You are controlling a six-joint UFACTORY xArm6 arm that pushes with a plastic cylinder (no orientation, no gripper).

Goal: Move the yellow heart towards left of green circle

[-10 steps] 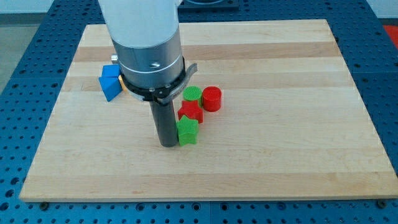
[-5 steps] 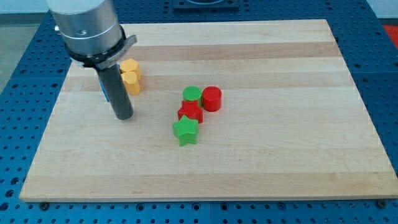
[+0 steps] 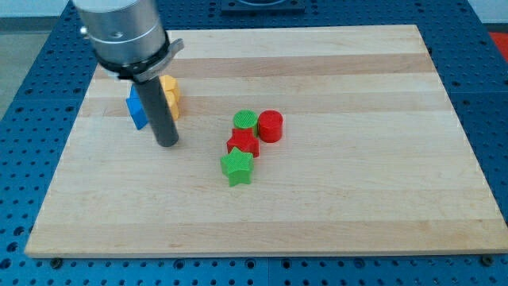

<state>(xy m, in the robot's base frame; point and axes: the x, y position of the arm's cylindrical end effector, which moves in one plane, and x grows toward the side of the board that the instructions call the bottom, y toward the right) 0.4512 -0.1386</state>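
A yellow block [image 3: 170, 97], partly hidden behind the rod so I cannot make out its shape, sits at the view's upper left of the board. The green circle [image 3: 245, 121] lies near the board's middle, touching a red cylinder [image 3: 271, 125] on its right and a red block [image 3: 243, 143] below it. My tip [image 3: 167, 144] rests on the board just below the yellow block and well to the left of the green circle. A green star [image 3: 237, 168] lies below the red block.
A blue block [image 3: 138, 109] sits left of the rod, next to the yellow block, partly hidden. The wooden board [image 3: 357, 199] lies on a blue perforated table.
My tip went from beside the green star up and left to the yellow and blue blocks, then shifted slightly right. The blocks have not visibly moved.
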